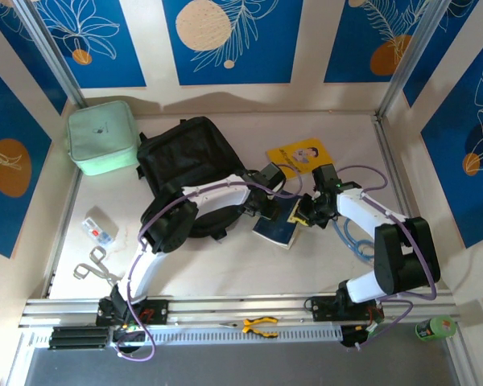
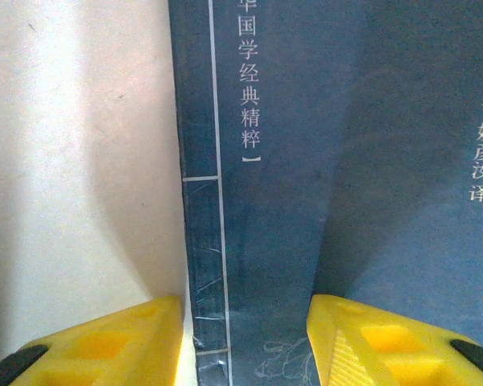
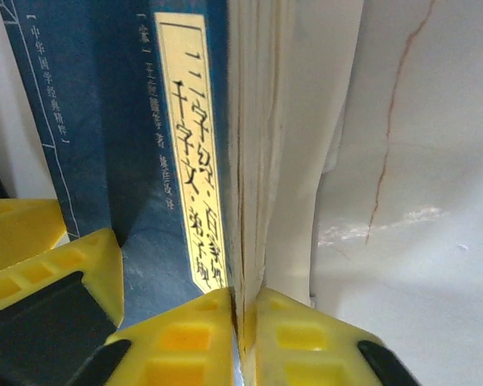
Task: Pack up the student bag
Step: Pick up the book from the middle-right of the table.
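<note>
The student bag [image 1: 185, 169], a large black fabric backpack, lies at the back left of the table. A dark blue book [image 1: 280, 227] with Chinese lettering lies to its right, between both grippers. My left gripper [image 1: 266, 211] is open. In the left wrist view its yellow fingers [image 2: 113, 342] straddle the blue book's [image 2: 322, 161] spine edge, one over the table and one over the cover. My right gripper [image 3: 245, 301] is shut on the blue book's [image 3: 105, 145] page edge, seen from the top at the right gripper [image 1: 304, 214].
A mint-green zip case [image 1: 103, 137] stands at the back left beside the bag. A yellow book [image 1: 299, 154] lies behind the grippers. Scissors [image 1: 92, 265] and a small packet [image 1: 99, 229] lie at the left. Yellow-handled pliers [image 1: 260, 325] rest on the front rail.
</note>
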